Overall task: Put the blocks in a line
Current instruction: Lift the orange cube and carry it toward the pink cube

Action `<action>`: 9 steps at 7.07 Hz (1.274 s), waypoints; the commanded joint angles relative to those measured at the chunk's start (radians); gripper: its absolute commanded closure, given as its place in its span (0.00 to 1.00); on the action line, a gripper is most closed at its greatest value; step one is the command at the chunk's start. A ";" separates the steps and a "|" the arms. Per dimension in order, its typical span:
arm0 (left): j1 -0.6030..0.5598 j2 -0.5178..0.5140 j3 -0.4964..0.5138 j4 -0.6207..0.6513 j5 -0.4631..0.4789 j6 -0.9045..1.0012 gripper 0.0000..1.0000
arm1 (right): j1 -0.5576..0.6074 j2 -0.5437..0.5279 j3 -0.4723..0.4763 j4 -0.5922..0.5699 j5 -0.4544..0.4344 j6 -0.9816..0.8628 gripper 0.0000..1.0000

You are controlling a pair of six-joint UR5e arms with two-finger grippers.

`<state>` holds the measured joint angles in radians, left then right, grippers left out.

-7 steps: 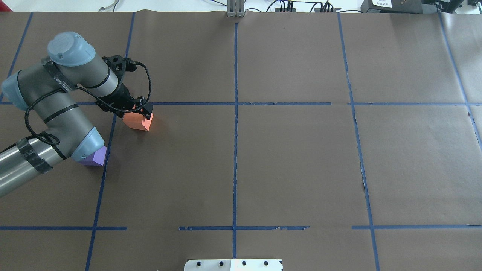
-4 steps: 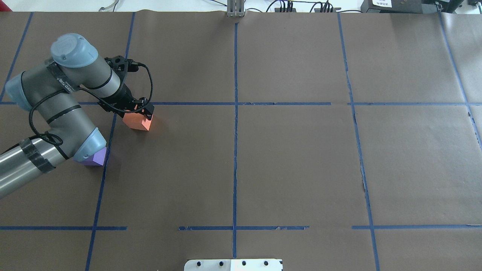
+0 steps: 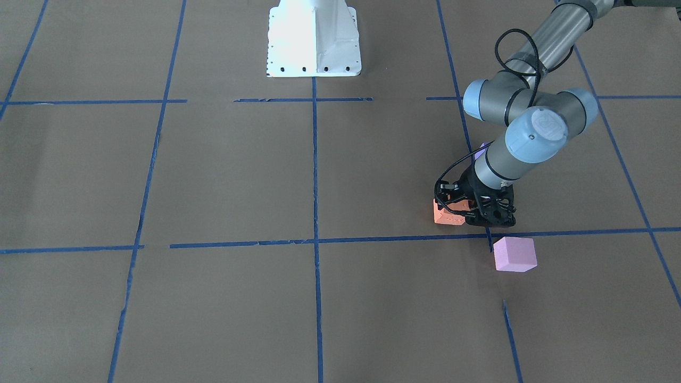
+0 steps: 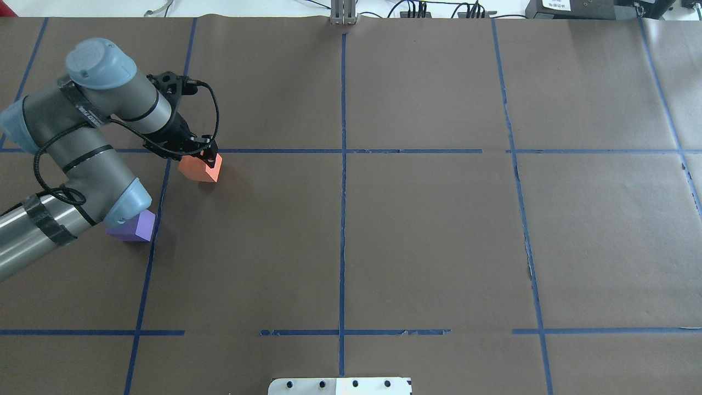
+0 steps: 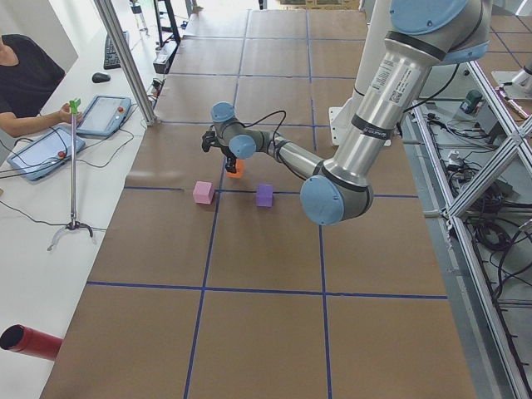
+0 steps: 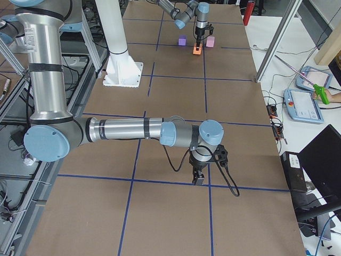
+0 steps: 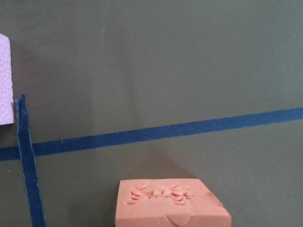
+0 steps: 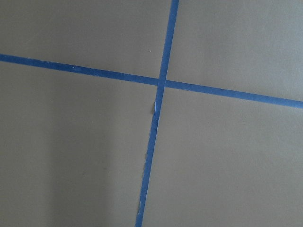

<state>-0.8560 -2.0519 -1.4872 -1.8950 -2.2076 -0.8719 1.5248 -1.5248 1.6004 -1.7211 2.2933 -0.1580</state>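
My left gripper is closing on the orange block, which rests on the paper, close to a blue tape line. The orange block also shows in the front view and at the bottom of the left wrist view. The purple block lies nearer the robot, half hidden under my left elbow. The pink block lies just beyond the tape line; the arm hides it in the overhead view. My right gripper hovers over bare paper far from the blocks; I cannot tell whether it is open.
Blue tape lines divide the brown paper into squares. The white robot base stands at the table's near middle. An operator sits with tablets past the far edge, beside a metal pole.
The left gripper has begun to close and shifted slightly toward the far side, nudging the orange block with it. More of the purple block shows below the elbow.
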 commanded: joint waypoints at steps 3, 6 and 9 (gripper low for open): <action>-0.147 0.019 -0.313 0.405 -0.004 0.192 0.99 | 0.000 0.000 0.000 0.000 0.000 0.000 0.00; -0.198 0.137 -0.306 0.401 -0.009 0.368 0.99 | 0.000 0.000 0.000 0.000 0.000 0.000 0.00; -0.193 0.159 -0.204 0.354 -0.113 0.292 0.99 | 0.000 0.000 0.001 0.000 0.000 0.000 0.00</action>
<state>-1.0516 -1.9000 -1.7439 -1.5106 -2.2820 -0.5503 1.5248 -1.5248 1.6001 -1.7211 2.2933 -0.1586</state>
